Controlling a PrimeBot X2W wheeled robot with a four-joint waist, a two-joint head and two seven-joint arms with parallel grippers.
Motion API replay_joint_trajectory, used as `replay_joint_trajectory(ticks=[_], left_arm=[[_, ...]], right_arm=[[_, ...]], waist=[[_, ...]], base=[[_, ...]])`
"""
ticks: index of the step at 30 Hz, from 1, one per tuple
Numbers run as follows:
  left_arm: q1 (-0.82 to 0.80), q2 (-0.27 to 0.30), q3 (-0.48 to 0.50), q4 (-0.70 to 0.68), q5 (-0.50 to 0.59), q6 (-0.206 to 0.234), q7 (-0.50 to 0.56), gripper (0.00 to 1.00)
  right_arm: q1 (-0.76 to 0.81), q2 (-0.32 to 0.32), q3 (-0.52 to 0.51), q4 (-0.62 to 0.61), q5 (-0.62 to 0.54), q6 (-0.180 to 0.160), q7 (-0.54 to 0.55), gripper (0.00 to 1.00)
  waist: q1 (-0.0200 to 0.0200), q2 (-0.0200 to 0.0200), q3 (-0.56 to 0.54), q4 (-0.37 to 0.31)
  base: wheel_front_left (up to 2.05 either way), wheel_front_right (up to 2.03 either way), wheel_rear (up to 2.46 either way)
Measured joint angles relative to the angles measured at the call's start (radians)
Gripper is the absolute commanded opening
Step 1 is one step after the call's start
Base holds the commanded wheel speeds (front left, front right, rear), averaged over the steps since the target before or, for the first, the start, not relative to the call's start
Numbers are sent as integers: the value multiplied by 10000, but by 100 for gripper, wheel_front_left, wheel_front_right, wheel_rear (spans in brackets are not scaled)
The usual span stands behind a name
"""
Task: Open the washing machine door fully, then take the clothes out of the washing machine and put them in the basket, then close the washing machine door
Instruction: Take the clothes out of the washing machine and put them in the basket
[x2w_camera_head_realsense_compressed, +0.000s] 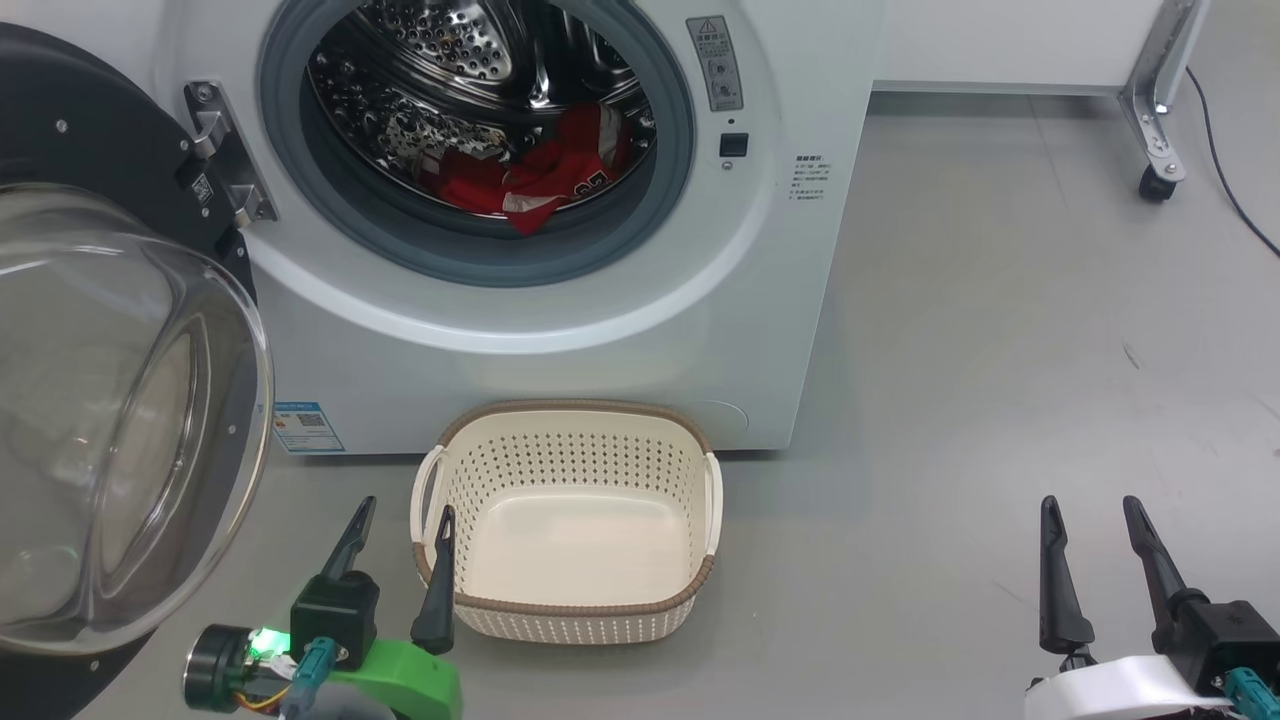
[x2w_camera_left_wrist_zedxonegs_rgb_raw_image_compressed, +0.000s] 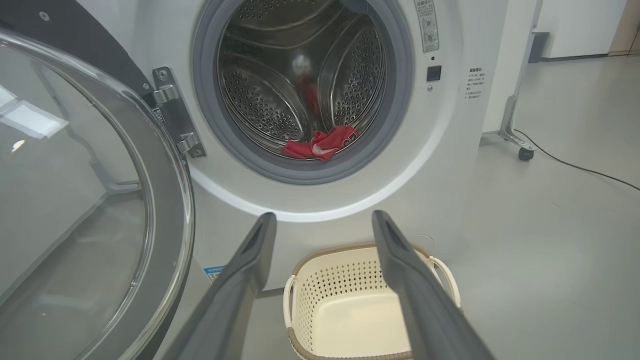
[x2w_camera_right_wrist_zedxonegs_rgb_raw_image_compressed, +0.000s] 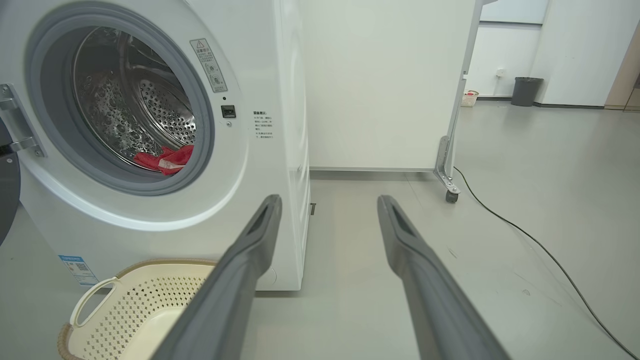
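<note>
The big white front-loading washing machine (x2w_camera_head_realsense_compressed: 520, 350) stands with its large round door (x2w_camera_head_realsense_compressed: 110, 420), a black ring around a bulging clear glass bowl, wide open on the hinge at the left. The bright red fabric clothes (x2w_camera_head_realsense_compressed: 540, 170) with white trim lie low in the steel perforated drum, near the grey gasket. The cream perforated plastic basket (x2w_camera_head_realsense_compressed: 580, 406) with a brown rim sits on the grey floor just before the washer. The left gripper (x2w_camera_head_realsense_compressed: 407, 506) hangs by the basket's left handle, fingers spread, gripping nothing. The right gripper (x2w_camera_head_realsense_compressed: 1090, 502) is well apart to the right above the floor, likewise spread and unladen.
</note>
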Motion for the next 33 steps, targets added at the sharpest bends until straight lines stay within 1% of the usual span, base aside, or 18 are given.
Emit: replay_joint_trajectory(ticks=[17,33], left_arm=[[-19,13,0,-167,33,17,-2,100],[-31,19,17,-174,33,100,-42,100]], right_arm=[[61,13,109,-2,2,2,0,100],[60,15,65,2,75,0,0,100]], waist=[[0,0,136,-154],[0,0,206,-212]], base=[[84,-84,0],[21,-21,0]])
